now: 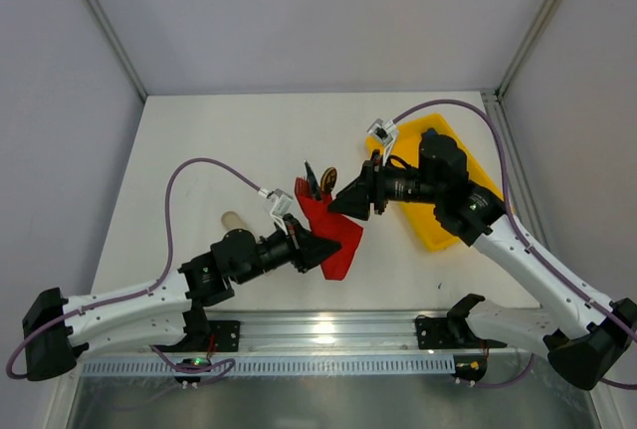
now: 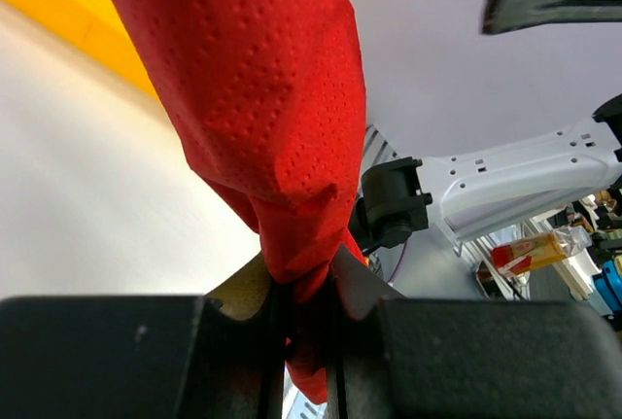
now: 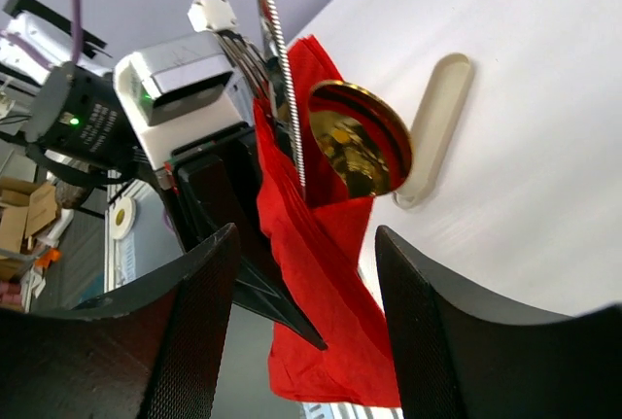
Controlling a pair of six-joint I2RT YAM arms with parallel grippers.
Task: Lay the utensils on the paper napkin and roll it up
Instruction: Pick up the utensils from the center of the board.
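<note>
Red paper fills the middle of the overhead view: the paper napkin (image 1: 336, 235) is bunched into a short, loose bundle held up in the air over the white worktop (image 1: 219, 140). The left gripper (image 1: 311, 247) is clamped on its left side. At the bundle's far end, the fork (image 1: 312, 178) and the gold bowl of the spoon (image 1: 328, 175) stick out. The right gripper (image 1: 338, 202) is just beside that end, with the yellow tray (image 1: 438, 235) behind it and a beige sleeve (image 1: 231, 220) lying apart on the left. From the left wrist, the left gripper (image 2: 306, 341) has its 2 fingers (image 2: 117, 356) pressed together on a pinch of dimpled napkin (image 2: 262, 98), which rises as a thick fold; a strip of the yellow tray (image 2: 58, 1) and the right arm (image 2: 525, 176) show beyond it. From the right wrist, the right gripper (image 3: 306, 244) stands with its fingers (image 3: 185, 331) apart and the napkin (image 3: 321, 273) in the gap between them; I cannot tell whether they touch it. The spoon (image 3: 355, 137) and the thin fork (image 3: 289, 98) rise out of the top of the napkin. The left gripper (image 3: 255, 234) grips the napkin from the left, and the beige sleeve (image 3: 432, 127) lies on the worktop (image 3: 525, 69) behind.
</note>
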